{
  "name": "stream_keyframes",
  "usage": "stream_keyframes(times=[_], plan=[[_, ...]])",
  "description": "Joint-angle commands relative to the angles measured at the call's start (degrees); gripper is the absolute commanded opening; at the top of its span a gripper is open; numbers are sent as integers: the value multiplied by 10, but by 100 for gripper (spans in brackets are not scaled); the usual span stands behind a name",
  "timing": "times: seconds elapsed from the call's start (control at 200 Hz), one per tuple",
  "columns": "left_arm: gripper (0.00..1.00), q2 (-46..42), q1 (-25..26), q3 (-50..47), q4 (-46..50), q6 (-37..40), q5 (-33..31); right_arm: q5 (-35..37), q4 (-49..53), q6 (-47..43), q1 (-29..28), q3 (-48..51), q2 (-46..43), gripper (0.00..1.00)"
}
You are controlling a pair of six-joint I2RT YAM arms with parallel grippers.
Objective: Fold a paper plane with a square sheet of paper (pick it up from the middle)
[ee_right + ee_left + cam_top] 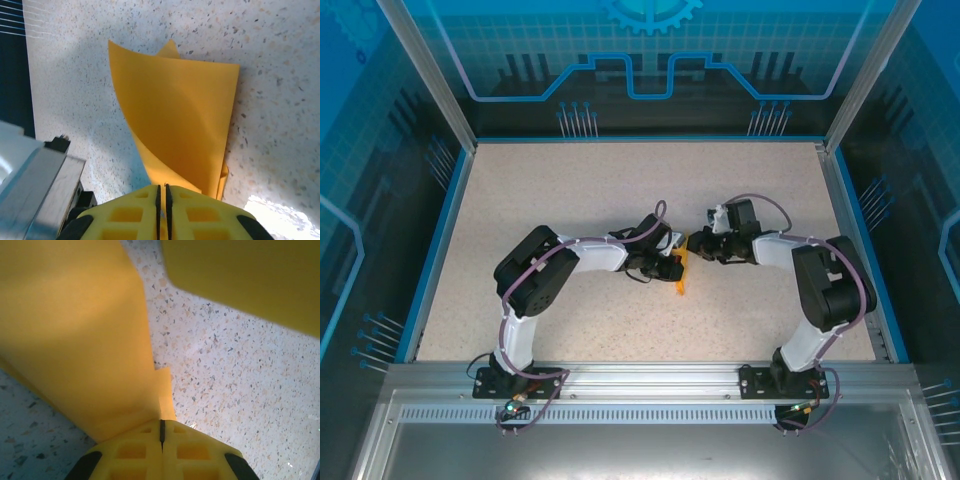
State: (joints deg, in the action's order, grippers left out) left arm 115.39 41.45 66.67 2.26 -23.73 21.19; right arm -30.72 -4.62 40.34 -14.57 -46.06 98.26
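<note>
Creased orange paper [681, 278] at middle of table [550, 190], between both wrists. Pinched in left gripper [161, 426], fingers pressed together. Not pinched in right gripper [161, 190] just to the right, fingers nearly touching.

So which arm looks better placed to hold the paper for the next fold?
Probably left: the left tool is shut tight on the paper. The right tool isn't holding it, and its jaws show a slight gap.
</note>
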Motion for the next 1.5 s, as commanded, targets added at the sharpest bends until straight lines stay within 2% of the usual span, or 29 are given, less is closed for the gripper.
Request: stream_keyframes(times=[0.0,0.28,0.405,0.48,0.65,0.8,0.995,1.295,1.496], plan=[[3,9,0,-13,28,21,11,-18,24,-27,7,-22,26,17],[4,11,0,-10,37,26,8,-5,41,-41,4,-19,18,18],[4,14,1,-9,35,27,10,0,60,-50,1,-19,7,24],[4,15,0,-8,39,29,10,1,59,-46,-2,-9,-9,24],[4,10,0,-13,37,32,9,-9,55,-28,-1,12,-58,15],[4,11,0,-16,30,31,10,-64,-14,27,-2,31,-31,8],[4,11,1,-19,26,31,14,-91,-68,60,-8,37,10,6],[4,10,1,-20,24,32,18,-81,-64,49,-11,30,56,6],[4,7,1,-19,28,33,19,-23,8,12,-14,10,68,6]])
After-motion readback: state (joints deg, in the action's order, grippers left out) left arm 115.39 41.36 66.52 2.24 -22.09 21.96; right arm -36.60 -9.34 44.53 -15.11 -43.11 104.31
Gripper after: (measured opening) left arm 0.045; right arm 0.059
